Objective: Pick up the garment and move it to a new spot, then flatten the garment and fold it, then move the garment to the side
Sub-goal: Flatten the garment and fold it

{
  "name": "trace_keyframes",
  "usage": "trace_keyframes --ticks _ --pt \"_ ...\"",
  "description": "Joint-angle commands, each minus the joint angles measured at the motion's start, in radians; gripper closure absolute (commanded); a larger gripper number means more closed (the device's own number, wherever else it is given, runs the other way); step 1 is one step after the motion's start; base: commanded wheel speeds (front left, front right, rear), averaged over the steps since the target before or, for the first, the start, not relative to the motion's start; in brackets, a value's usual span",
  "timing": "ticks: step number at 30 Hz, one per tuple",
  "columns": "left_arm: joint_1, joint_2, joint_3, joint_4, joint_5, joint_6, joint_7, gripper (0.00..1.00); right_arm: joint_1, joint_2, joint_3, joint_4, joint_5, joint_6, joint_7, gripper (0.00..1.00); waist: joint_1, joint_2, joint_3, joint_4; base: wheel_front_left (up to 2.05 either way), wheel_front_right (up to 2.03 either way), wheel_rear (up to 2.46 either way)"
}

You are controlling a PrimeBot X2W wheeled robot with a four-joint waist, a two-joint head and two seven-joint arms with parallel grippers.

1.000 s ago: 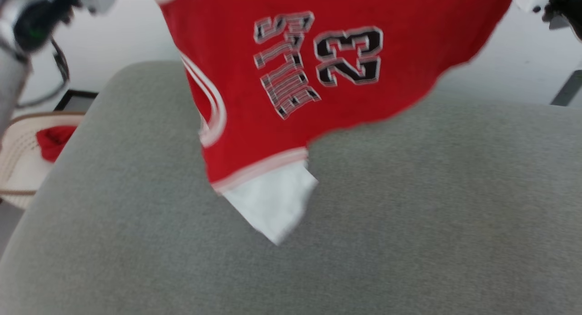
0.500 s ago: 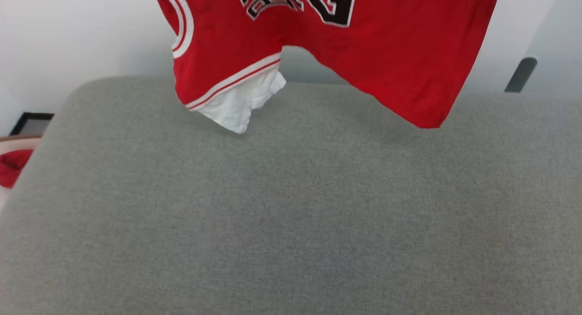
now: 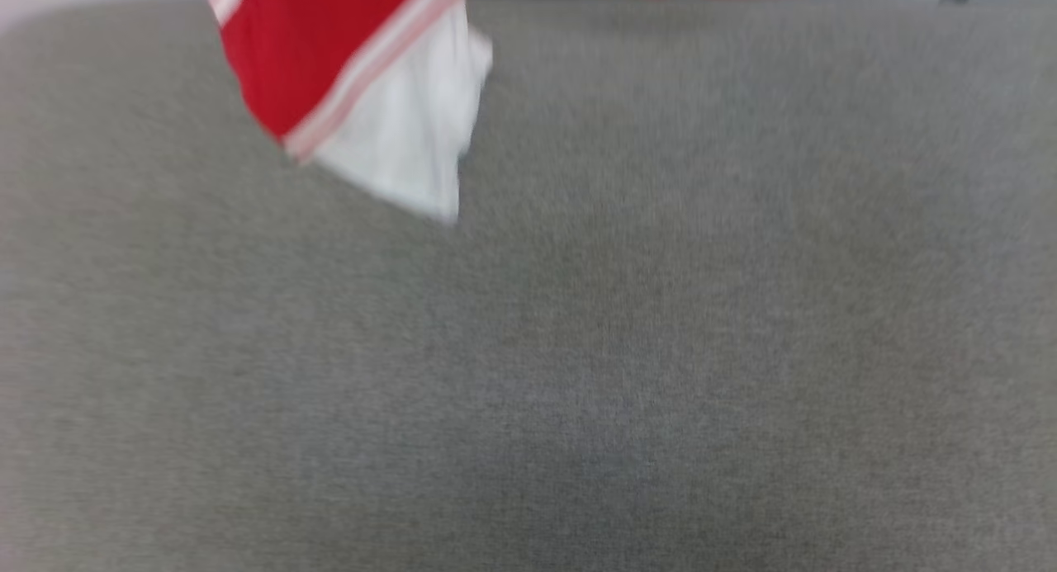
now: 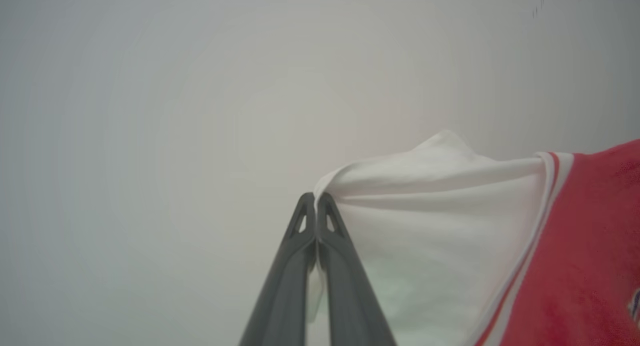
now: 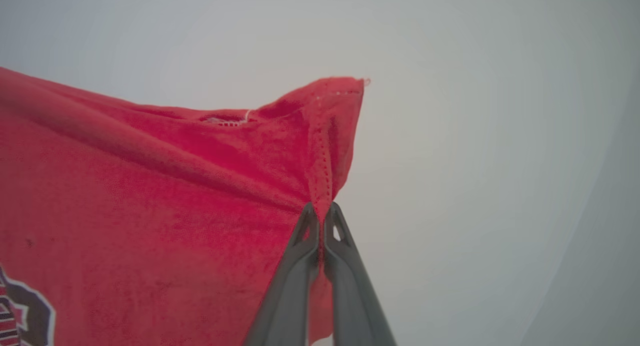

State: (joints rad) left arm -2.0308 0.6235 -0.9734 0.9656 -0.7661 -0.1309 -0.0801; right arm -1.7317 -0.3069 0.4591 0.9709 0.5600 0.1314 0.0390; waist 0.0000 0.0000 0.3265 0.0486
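Observation:
The garment (image 3: 330, 60), a red jersey with a white sleeve and striped trim, hangs in the air from the top of the head view, its white sleeve dangling lowest. A second red edge of it shows at the top centre. In the left wrist view my left gripper (image 4: 315, 198) is shut on the white sleeve of the garment (image 4: 430, 236). In the right wrist view my right gripper (image 5: 321, 208) is shut on a red hemmed corner of the garment (image 5: 175, 196), with part of the black lettering at the lower left.
A wide grey fabric surface (image 3: 578, 349) lies below the hanging cloth. Both wrist views look out at a plain pale wall (image 4: 150, 136).
The head view has tilted down: the jersey has slid up to the frame's top, and the lettering, basket and floor have left the picture. Only its sleeve and hem remain in view.

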Motion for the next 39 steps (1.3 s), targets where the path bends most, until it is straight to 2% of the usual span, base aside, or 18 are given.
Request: trace_keyframes --ticks 1,7,10,14,18,24,29,35,39 --pt "-0.042 0.005 -0.001 0.001 0.015 0.002 -0.029 1.00 -0.022 -0.010 -0.013 0.003 -0.016 -0.001 -0.038 1.00 0.0000 0.0000 0.230 -0.059 0.00 0.00 0.00" --pt "-0.173 -0.031 -0.009 0.008 0.062 0.003 -0.146 1.00 -0.088 -0.020 -0.040 0.034 -0.124 -0.001 -0.212 1.00 0.0000 0.0000 0.396 -0.036 0.00 0.00 0.00" --pt "-0.196 -0.052 0.001 0.008 0.071 0.003 -0.174 1.00 -0.108 -0.004 -0.059 0.062 -0.173 -0.001 -0.263 1.00 0.0000 0.0000 0.463 -0.019 0.00 0.00 0.00" --pt "-0.132 -0.079 0.019 0.013 0.059 0.003 -0.184 1.00 -0.098 0.025 -0.072 0.119 -0.222 -0.001 -0.288 1.00 0.0000 0.0000 0.521 0.008 0.00 0.00 0.00" --pt "-0.071 -0.089 0.050 -0.010 0.068 0.010 -0.186 1.00 -0.079 0.054 -0.080 0.166 -0.241 -0.001 -0.295 1.00 0.0000 0.0000 0.532 0.027 0.00 0.00 0.00" --pt "0.067 -0.112 0.083 -0.029 0.077 0.004 -0.185 1.00 -0.042 0.076 -0.068 0.225 -0.250 -0.001 -0.301 1.00 0.0000 0.0000 0.490 0.067 0.00 0.00 0.00" --pt "0.179 -0.123 0.057 -0.052 0.048 0.001 -0.185 1.00 -0.005 0.068 -0.030 0.226 -0.231 -0.001 -0.301 1.00 0.0000 0.0000 0.418 0.091 0.00 0.00 0.00" --pt "0.340 -0.097 -0.040 -0.161 -0.061 0.001 -0.163 1.00 0.119 0.033 0.043 0.167 -0.137 -0.001 -0.294 1.00 0.0000 0.0000 0.266 0.123 0.00 0.00 0.00" --pt "0.468 -0.041 -0.103 -0.267 -0.140 0.002 -0.115 1.00 0.255 -0.020 0.103 0.087 -0.046 -0.001 -0.284 1.00 0.0000 0.0000 0.151 0.134 0.00 0.00 0.00"
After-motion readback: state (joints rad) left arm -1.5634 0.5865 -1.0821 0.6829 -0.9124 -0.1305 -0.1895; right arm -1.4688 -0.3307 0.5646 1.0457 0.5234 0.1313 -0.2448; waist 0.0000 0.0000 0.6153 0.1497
